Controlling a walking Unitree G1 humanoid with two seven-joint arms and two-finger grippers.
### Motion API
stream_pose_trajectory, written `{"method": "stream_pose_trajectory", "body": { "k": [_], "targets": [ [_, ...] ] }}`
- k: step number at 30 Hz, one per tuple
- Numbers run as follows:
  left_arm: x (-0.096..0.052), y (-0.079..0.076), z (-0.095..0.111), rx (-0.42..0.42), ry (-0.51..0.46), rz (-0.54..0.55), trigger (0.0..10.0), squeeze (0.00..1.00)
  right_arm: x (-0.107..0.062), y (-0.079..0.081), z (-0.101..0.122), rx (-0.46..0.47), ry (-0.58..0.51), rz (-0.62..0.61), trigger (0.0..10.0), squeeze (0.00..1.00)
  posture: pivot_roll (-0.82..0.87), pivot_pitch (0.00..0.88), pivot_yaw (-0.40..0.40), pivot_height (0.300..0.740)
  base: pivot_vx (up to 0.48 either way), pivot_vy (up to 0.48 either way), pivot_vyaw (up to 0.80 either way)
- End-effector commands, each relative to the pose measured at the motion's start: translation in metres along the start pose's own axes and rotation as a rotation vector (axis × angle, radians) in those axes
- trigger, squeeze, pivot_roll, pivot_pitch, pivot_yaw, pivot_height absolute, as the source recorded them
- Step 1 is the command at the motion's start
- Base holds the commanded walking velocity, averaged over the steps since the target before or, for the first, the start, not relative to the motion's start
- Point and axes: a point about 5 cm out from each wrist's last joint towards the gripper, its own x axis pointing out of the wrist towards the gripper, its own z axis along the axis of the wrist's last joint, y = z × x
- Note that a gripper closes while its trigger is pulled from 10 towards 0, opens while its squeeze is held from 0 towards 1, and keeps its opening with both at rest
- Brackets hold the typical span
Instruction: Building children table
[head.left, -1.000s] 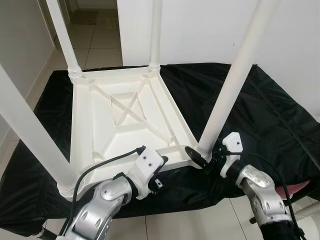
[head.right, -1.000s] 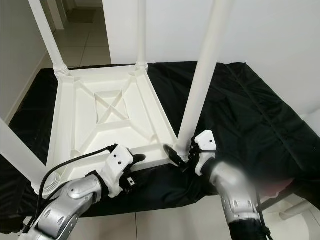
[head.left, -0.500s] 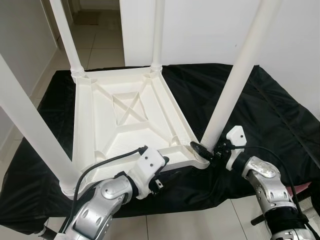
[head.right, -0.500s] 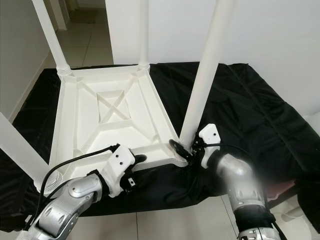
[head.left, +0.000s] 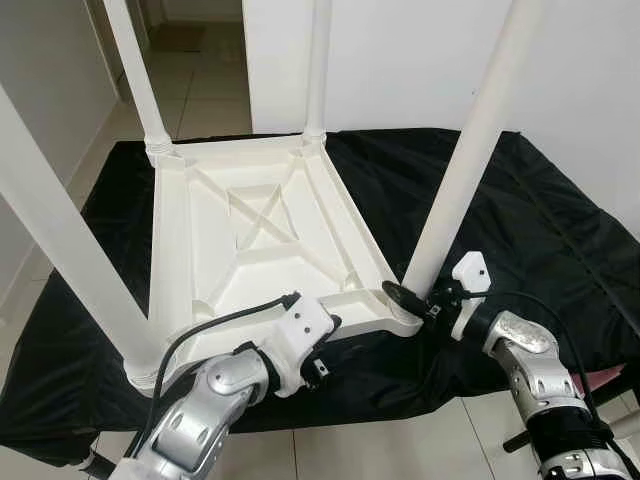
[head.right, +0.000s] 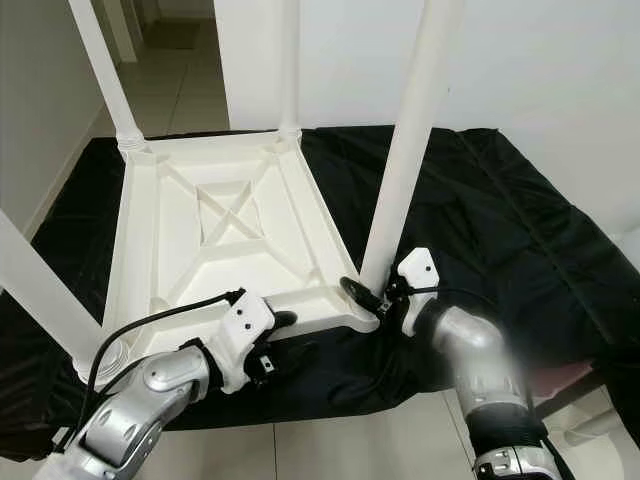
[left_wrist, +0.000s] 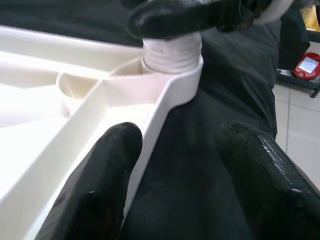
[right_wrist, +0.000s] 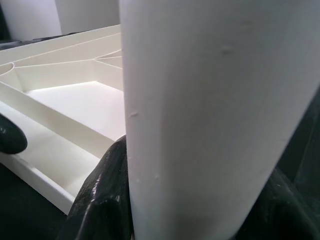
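Note:
A white plastic children's table (head.left: 170, 250) lies upside down on a black cloth, with its legs pointing up. My right gripper (head.left: 420, 297) is shut around the base of the near right leg (head.left: 465, 160), just above its threaded socket (left_wrist: 172, 55). In the right wrist view the leg (right_wrist: 200, 115) sits between the black fingers (right_wrist: 102, 200). My left gripper (head.left: 322, 345) is at the table's front rim and open. One of its fingers (left_wrist: 105, 175) lies over the white rim, the other over the cloth.
The near left leg (head.left: 60, 240) and the two far legs (head.left: 135, 70) stand close around the work area. The black cloth (head.left: 560, 230) covers a low platform that ends at tiled floor (head.left: 400, 450) in front. A white wall rises behind, and a red object (head.left: 610, 375) sits low right.
The camera has shifted slightly. My right wrist has hardly moved and is still at the leg's base. The left gripper stays at the front rim.

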Motion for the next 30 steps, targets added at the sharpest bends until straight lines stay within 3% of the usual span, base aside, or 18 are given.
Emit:
{"method": "stream_pose_trajectory", "body": {
  "k": [1, 6, 10, 18, 23, 25, 27, 30],
  "targets": [
    [0.002, -0.001, -0.001, 0.009, 0.002, -0.037, 10.0, 0.00, 0.000, 0.000, -0.005, 0.005, 0.024, -0.035, 10.0, 0.00, -0.03, 0.000, -0.017, 0.740, 0.000, 0.000, 0.00],
    [0.002, 0.003, -0.001, 0.037, -0.003, -0.009, 10.0, 0.00, 0.000, 0.004, -0.004, 0.020, 0.003, -0.087, 10.0, 0.00, -0.03, 0.000, -0.017, 0.740, 0.000, 0.000, 0.00],
    [0.003, 0.008, 0.000, 0.037, -0.016, 0.027, 10.0, 0.00, 0.004, 0.015, -0.005, 0.039, -0.024, -0.198, 10.0, 0.00, -0.03, 0.000, -0.020, 0.740, 0.000, 0.000, 0.00],
    [0.004, 0.006, -0.001, 0.028, -0.022, 0.022, 10.0, 0.00, 0.007, 0.022, -0.003, 0.065, -0.035, -0.372, 10.0, 0.00, -0.03, 0.000, -0.026, 0.740, 0.000, 0.000, 0.00],
    [0.005, 0.005, -0.002, 0.023, -0.024, 0.018, 10.0, 0.00, 0.015, 0.039, -0.002, 0.098, -0.030, -0.435, 10.0, 0.00, -0.04, 0.000, -0.026, 0.740, 0.000, 0.000, 0.00],
    [0.008, 0.003, -0.003, 0.016, -0.031, 0.012, 10.0, 0.00, 0.021, 0.051, -0.001, 0.150, -0.032, -0.529, 10.0, 0.00, -0.05, 0.000, -0.035, 0.740, 0.000, 0.000, 0.00],
    [0.008, 0.003, -0.003, 0.016, -0.031, 0.012, 10.0, 0.00, 0.021, 0.051, -0.001, 0.150, -0.032, -0.529, 10.0, 0.00, -0.05, 0.000, -0.035, 0.740, 0.000, 0.000, 0.00],
    [0.009, 0.002, -0.003, 0.014, -0.033, 0.010, 10.0, 0.00, 0.025, 0.056, -0.004, 0.179, -0.010, -0.638, 10.0, 0.00, -0.05, 0.000, -0.035, 0.740, 0.000, 0.000, 0.00]
  ]
}}
